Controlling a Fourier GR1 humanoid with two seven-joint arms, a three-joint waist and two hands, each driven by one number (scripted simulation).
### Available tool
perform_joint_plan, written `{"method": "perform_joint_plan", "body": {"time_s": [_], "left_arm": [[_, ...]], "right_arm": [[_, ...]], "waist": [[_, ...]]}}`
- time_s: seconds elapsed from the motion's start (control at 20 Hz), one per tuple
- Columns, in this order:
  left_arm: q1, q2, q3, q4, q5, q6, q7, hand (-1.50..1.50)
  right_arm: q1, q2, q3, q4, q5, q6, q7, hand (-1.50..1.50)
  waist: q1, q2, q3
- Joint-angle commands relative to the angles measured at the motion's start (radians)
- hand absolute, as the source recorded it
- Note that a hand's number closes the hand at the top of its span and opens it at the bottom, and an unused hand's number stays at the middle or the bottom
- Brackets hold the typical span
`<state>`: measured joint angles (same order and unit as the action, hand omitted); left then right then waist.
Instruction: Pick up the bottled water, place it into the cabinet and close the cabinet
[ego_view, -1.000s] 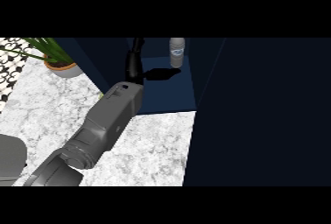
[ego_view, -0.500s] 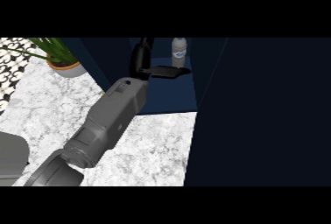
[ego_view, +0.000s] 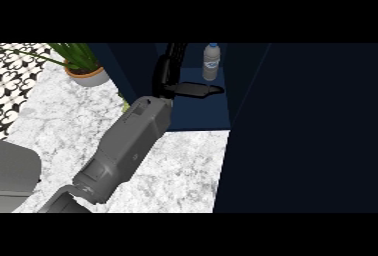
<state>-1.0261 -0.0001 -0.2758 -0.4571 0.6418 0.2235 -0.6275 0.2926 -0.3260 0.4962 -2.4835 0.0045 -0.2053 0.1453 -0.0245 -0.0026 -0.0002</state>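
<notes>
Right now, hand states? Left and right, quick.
Left hand: inside the cabinet, open, holding nothing; bottle stands apart from it.
Right hand: not in view.

Bottled water (ego_view: 211, 61) upright at back of dark blue cabinet (ego_view: 236, 75) interior, clear body, blue label, blue cap. One grey forearm (ego_view: 129, 147) reaches diagonally from lower left into cabinet. Black hand (ego_view: 171, 75) inside cabinet, left of bottle, apart from it, fingers (ego_view: 198, 90) relaxed, holding nothing. Cabinet door (ego_view: 310, 130) open, fills right side. Marble table (ego_view: 66, 120) below. Potted plant (ego_view: 81, 65) on table, upper left. Which arm: cannot tell.
</notes>
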Motion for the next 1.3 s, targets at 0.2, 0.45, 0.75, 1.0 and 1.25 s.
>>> {"method": "perform_joint_plan", "body": {"time_s": [0.2, 0.45, 0.75, 1.0, 1.25], "left_arm": [[0.253, 0.014, -0.089, -0.347, -0.027, 0.033, 0.112, 1.5], [0.472, 0.037, -0.168, -0.542, -0.062, 0.063, 0.1, 1.5], [0.687, 0.159, -0.218, -0.826, -0.077, 0.072, 0.164, 1.5], [0.827, 0.24, -0.216, -1.012, -0.085, 0.067, 0.192, 1.5], [1.029, 0.371, -0.185, -1.229, -0.069, 0.043, 0.199, 1.5]], "right_arm": [[0.011, -0.022, -0.004, -0.116, 0.033, -0.008, 0.076, -1.5], [-0.022, -0.102, 0.033, -0.099, 0.096, 0.044, 0.09, -1.5], [-0.086, -0.182, 0.042, -0.084, 0.013, 0.123, 0.192, 1.5], [-0.195, -0.036, 0.278, -0.049, 0.107, 0.063, 0.338, 1.5], [-0.228, 0.024, 0.37, -0.086, 0.146, 0.023, 0.423, 1.5]], "waist": [[0.04, -0.009, 0.0], [0.048, -0.012, -0.001], [0.054, -0.007, 0.0], [0.041, -0.003, -0.002], [0.04, -0.007, -0.002]]}}
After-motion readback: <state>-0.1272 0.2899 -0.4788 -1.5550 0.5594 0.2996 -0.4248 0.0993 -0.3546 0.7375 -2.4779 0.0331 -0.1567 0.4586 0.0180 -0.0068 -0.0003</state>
